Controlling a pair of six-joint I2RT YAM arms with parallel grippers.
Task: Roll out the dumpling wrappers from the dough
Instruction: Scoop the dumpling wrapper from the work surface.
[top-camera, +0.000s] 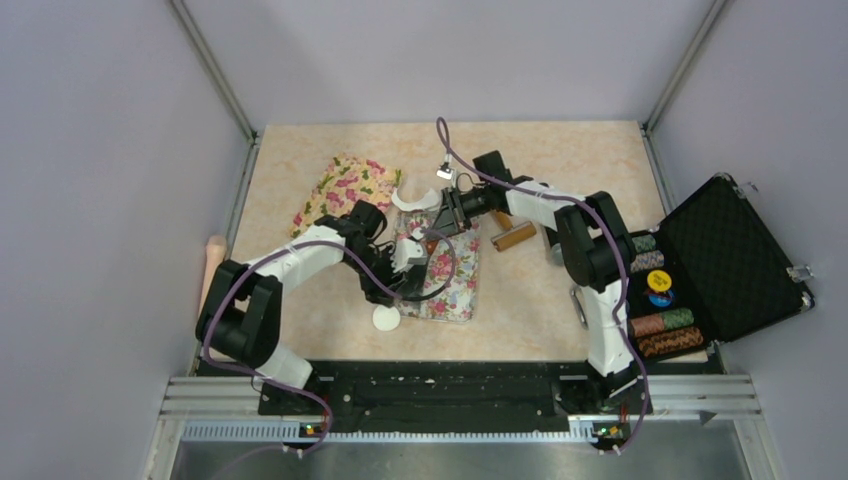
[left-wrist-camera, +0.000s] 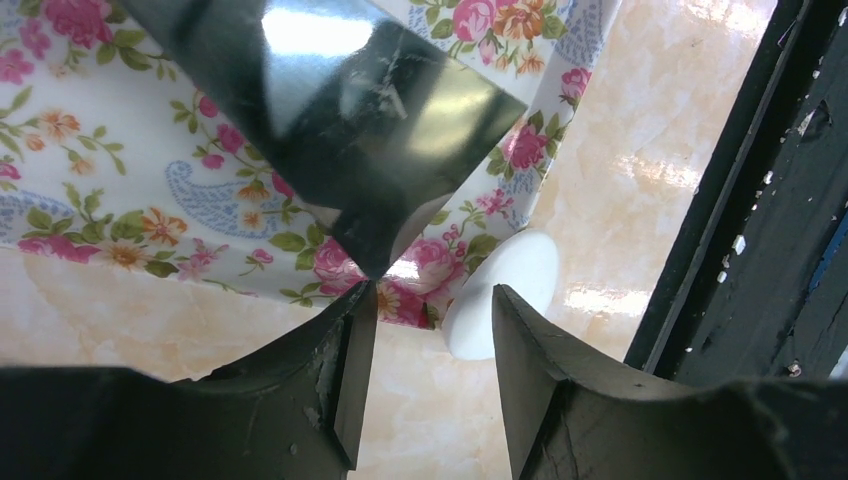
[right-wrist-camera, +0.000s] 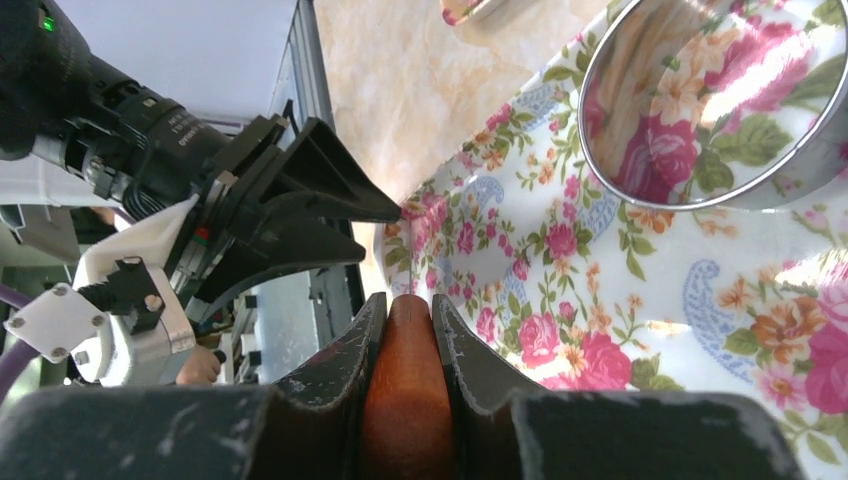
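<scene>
At the floral mat (right-wrist-camera: 560, 250), right tool (right-wrist-camera: 407, 302) clamps a cleaver's brown handle; left tool (left-wrist-camera: 432, 295) stands open.

**Robot test cell on a laboratory bench**
Two cabled robot arms, the left arm (top-camera: 290, 262) and the right arm (top-camera: 590, 240), are bolted to a slotted aluminium rail (top-camera: 460, 405) at the near edge of a table (top-camera: 560, 160) with a marble-look top. Plain grey walls (top-camera: 100, 150) enclose three sides, joined by metal corner posts (top-camera: 215, 75). Assorted props lie on the top: a floral mat (top-camera: 450, 285), a floral cloth (top-camera: 345, 185) and an open case of poker chips (top-camera: 735, 255).
</scene>
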